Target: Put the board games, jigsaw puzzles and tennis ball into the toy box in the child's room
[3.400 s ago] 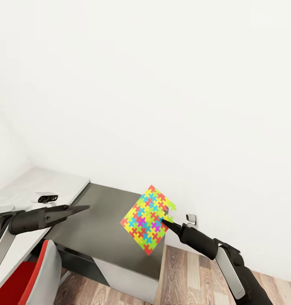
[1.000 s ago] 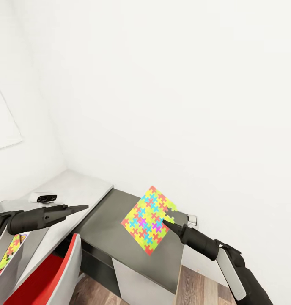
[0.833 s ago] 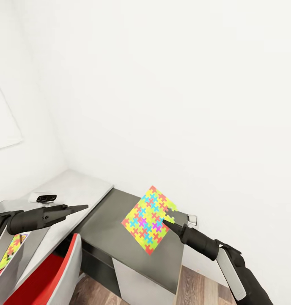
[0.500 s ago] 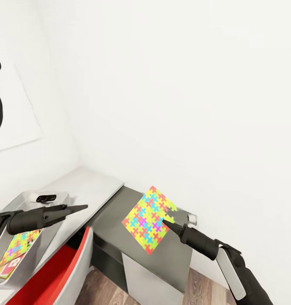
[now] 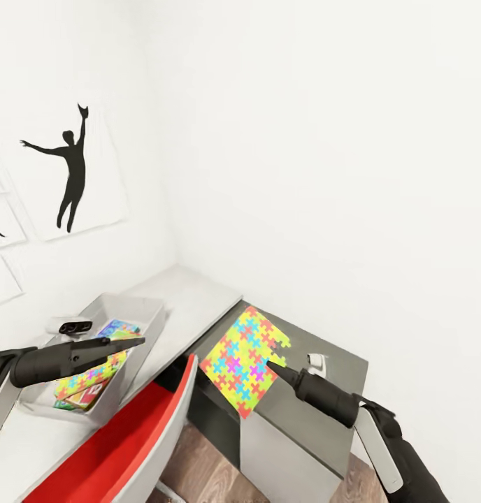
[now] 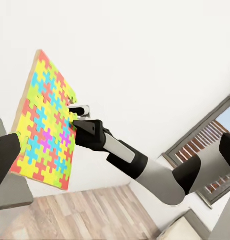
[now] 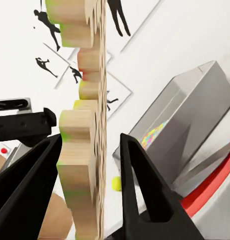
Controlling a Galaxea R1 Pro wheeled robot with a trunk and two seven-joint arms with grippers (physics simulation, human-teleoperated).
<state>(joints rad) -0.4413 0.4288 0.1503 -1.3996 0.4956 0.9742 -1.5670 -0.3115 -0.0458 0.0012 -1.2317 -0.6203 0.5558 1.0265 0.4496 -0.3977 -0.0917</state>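
So the right gripper (image 5: 273, 368) has a jigsaw (image 5: 242, 360) pinched by one edge, holding it up tilted in the air over the dark part of the table (image 5: 342, 363), with its fingers closed tight on the slab. The right wrist view gets what the head cam can't: the jigsaw (image 7: 87, 125) edge-on, wooden back and all, sitting between the two black fingers (image 7: 145, 195), plus a small yellow-green ball (image 7: 116, 183) down past it, near the toy box (image 7: 195, 110). The left wrist view looks back across at the right arm and shows the jigsaw's (image 6: 44, 120) full coloured face with the right gripper (image 6: 77, 125) on its edge. The left gripper (image 5: 132, 342) hangs out over the toy box (image 5: 139, 311) with nothing in it; its fingers look pressed together in the head view, but honestly at that angle I can't tell for sure. Inside the box there's a second jigsaw (image 5: 94, 370) lying on top of what looks like game boxes, with some red and blue print peeking out. The box sits on the light grey part of the table, by the wall with the silhouette pictures (image 5: 71, 178). Compared to a few seconds back, the view has swung round: the box, the pictures and more of the red chair (image 5: 121, 447) have come into frame, while the arms and the held jigsaw sit in the same spot in the picture.
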